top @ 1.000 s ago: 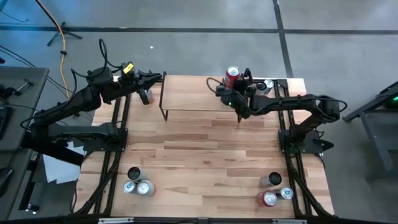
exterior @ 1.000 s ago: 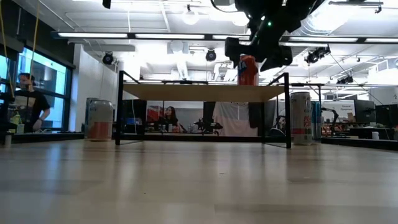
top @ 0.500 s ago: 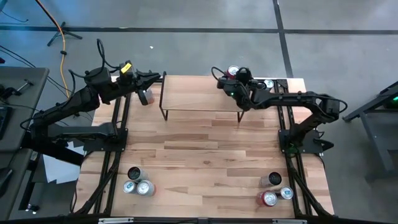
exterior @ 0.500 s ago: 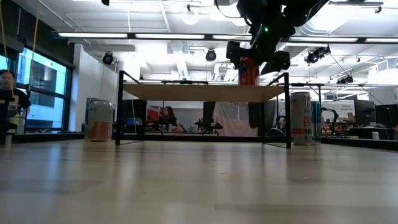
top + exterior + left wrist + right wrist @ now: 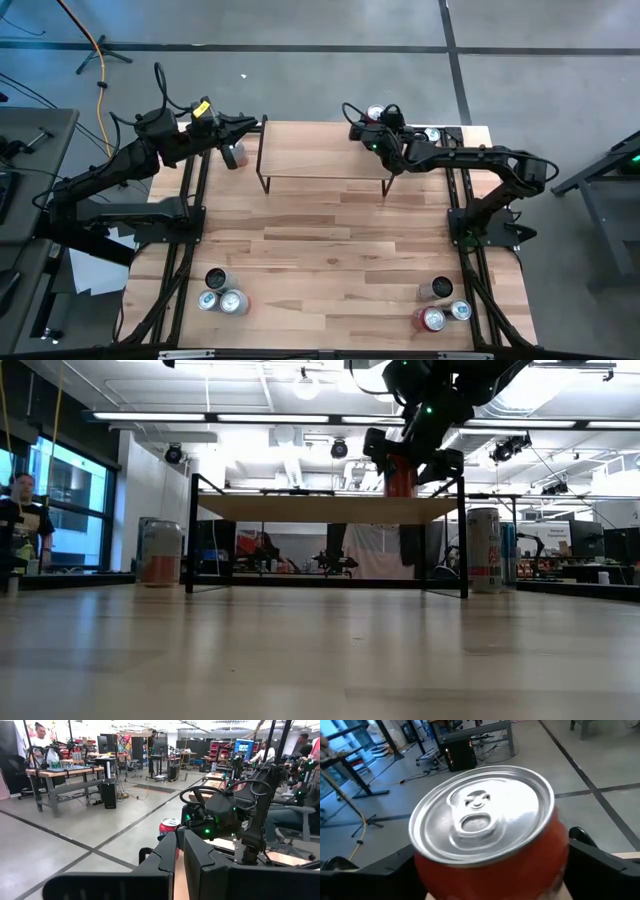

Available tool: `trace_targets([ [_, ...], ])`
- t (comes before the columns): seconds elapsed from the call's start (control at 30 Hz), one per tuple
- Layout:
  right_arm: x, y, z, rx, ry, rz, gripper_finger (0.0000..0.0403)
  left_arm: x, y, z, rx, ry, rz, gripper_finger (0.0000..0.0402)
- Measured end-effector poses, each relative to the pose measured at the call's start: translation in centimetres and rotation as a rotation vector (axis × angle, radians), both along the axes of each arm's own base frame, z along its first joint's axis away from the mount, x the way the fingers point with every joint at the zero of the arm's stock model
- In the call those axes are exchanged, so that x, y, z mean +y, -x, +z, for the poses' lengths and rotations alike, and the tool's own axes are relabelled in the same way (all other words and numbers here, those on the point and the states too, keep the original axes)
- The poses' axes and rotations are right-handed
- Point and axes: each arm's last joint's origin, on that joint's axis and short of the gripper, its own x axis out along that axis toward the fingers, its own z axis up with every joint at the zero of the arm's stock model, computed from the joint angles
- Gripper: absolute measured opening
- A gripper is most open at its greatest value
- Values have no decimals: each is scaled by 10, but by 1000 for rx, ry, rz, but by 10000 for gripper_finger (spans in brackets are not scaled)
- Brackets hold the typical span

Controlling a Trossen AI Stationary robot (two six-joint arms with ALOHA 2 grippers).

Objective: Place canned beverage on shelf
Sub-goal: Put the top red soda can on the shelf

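Observation:
A red can [image 5: 374, 113] with a silver top [image 5: 482, 815] stands upright on the far right end of the shelf [image 5: 320, 155], a wood plank on black legs [image 5: 320, 508]. My right gripper [image 5: 372, 118] is open, with one finger on each side of the can [image 5: 400, 480]. My left gripper [image 5: 255, 124] is shut and empty in the air at the shelf's far left corner. Its wrist view looks across at the red can [image 5: 169, 826]. My right gripper has one finger [image 5: 375, 865] on one side of the red can's upper wall and the other finger [image 5: 600, 855] on the opposite side, reaching in from the table's near right. I cannot tell whether they touch it. The can stands upright on the shelf top.
A silver can [image 5: 232, 155] stands on the table left of the shelf, and another can [image 5: 432, 135] stands to its right. Three cans [image 5: 220, 295] are grouped at the near left and three more [image 5: 440, 305] at the near right. People are in the room beyond.
My right gripper has moved from the near side of the red can toward the table's far edge, so its fingers now stand on both sides of the can. The can has stayed upright in place on the shelf.

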Motion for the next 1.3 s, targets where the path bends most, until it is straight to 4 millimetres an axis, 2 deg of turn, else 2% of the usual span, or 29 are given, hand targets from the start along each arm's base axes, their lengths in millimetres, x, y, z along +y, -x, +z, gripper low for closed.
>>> trace_targets([
  [0.13, -2, 1, 4, 42, -18, 98, 297, 0, 0, 1, 2, -27, 0, 0],
  [0.27, -13, 10, 14, 104, -45, 295, 297, -1, 2, 3, -17, -37, 1, 0],
  [0.53, -38, 45, 39, 206, -19, 708, 297, -2, 4, 4, -41, -10, -1, 0],
  [0.7, -55, 68, 50, 141, 13, 928, 297, -2, 4, 6, -73, 27, -3, 0],
  [0.93, -73, 80, 43, 100, 13, 1126, 297, -2, 5, 10, -123, 24, -5, 0],
  [1.3, -96, 86, 23, 111, 11, 1240, 299, -2, 4, 11, -151, 55, -9, 0],
])
